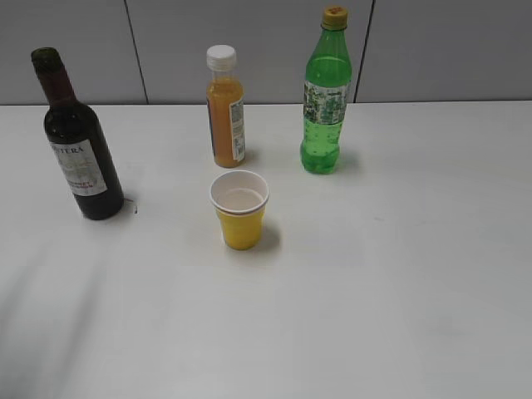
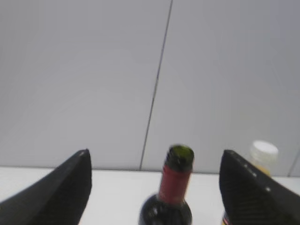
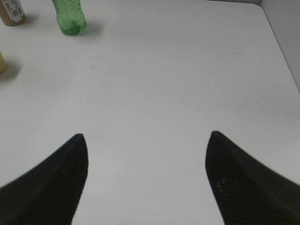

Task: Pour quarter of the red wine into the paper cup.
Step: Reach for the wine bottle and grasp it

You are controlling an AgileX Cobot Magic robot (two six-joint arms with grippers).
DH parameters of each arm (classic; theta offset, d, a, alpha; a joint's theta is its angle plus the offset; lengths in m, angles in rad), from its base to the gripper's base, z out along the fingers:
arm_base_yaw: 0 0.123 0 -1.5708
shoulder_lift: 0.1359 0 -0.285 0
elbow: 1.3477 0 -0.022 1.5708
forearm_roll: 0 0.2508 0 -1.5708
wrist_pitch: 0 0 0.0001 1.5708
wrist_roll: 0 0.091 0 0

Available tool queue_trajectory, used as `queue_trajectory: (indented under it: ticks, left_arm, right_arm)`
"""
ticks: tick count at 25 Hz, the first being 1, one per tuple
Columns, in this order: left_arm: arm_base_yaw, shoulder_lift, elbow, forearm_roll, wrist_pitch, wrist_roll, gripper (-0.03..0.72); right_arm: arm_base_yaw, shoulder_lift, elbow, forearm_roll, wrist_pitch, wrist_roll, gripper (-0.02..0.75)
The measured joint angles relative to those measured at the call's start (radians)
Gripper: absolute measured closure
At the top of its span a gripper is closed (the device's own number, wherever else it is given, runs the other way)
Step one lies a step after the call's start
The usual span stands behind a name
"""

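The red wine [image 1: 76, 145] is a dark bottle with red neck foil and a white "TERA" label, standing upright at the left of the table, its mouth uncapped. The paper cup [image 1: 240, 209] is yellow with a white inside and stands upright in the middle. In the left wrist view the wine bottle's neck [image 2: 176, 180] stands ahead, between the fingers of my open left gripper [image 2: 154, 157], apart from both. My right gripper [image 3: 146, 136] is open and empty over bare table. Neither gripper shows in the exterior view.
An orange juice bottle [image 1: 225, 108] with a white cap stands behind the cup; its cap also shows in the left wrist view [image 2: 263, 154]. A green soda bottle [image 1: 326, 96] stands at the back right, also in the right wrist view [image 3: 69, 16]. A grey panelled wall runs behind the white table [image 1: 399, 274].
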Motion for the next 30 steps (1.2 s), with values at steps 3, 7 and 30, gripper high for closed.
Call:
queue_trajectory:
  ticks: [3, 7, 30]
  left_arm:
    - [-0.039, 0.073, 0.097, 0.017, -0.089, -0.012, 0.064]
    - [-0.044, 0.191, 0.128, 0.082, -0.186, -0.014, 0.069]
    - [-0.048, 0.895, -0.049, 0.037, -0.576, 0.049, 0.0]
  right_arm:
    - [0.0, 0.0, 0.0, 0.0, 0.0, 0.0, 0.144]
    - [0.0, 0.0, 0.0, 0.0, 0.0, 0.0, 0.144]
    - [0.0, 0.0, 0.0, 0.0, 0.0, 0.0, 0.144]
